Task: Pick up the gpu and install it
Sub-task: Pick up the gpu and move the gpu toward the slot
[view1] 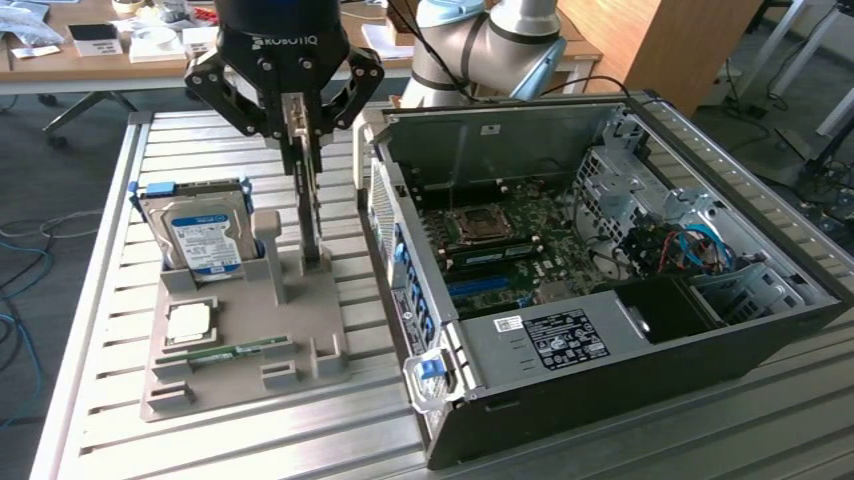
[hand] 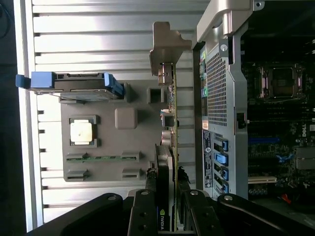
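The gpu (view1: 311, 205) stands on its edge, thin and upright, with its lower end at a slot of the grey holder tray (view1: 307, 375). My gripper (view1: 306, 135) comes down from above and is shut on the card's upper edge. In the wrist view the gpu (hand: 170, 123) shows edge-on, with its silver bracket (hand: 165, 44) at the far end and the black cooler between my fingers (hand: 146, 211). The gripper (hand: 167, 199) clamps it from both sides. Whether the card has left the slot, I cannot tell.
On the tray sit a hard drive (view1: 200, 235) with a blue-white label, a square CPU (view1: 191, 322) and a narrow green memory stick (view1: 240, 352). The open computer case (view1: 747, 330) lies at the exterior view's right, close beside the card, its motherboard (view1: 521, 235) exposed.
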You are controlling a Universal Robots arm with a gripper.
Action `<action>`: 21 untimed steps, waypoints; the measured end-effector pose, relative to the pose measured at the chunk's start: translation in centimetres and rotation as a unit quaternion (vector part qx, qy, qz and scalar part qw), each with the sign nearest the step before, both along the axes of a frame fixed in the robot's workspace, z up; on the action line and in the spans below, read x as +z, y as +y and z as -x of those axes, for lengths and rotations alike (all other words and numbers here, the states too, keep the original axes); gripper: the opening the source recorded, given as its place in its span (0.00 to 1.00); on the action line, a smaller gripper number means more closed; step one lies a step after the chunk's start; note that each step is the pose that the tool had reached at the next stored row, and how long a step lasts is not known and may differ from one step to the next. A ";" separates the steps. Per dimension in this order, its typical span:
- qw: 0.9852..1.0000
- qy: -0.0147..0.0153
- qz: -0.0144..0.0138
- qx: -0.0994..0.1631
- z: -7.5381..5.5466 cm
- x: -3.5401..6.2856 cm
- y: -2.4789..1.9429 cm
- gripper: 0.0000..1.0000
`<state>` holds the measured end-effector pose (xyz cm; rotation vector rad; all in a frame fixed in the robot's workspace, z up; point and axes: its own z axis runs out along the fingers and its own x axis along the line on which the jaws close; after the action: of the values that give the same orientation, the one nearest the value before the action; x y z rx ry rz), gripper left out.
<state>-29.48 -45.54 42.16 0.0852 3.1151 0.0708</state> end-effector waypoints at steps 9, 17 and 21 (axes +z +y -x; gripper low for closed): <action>1.000 0.000 0.000 0.000 0.0 0.40 0.00 0.27; 1.000 0.000 0.000 0.000 0.0 1.48 0.00 0.27; 1.000 0.000 0.000 0.000 0.0 1.66 0.00 0.27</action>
<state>-29.45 -45.54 43.83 0.0853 3.1151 0.0710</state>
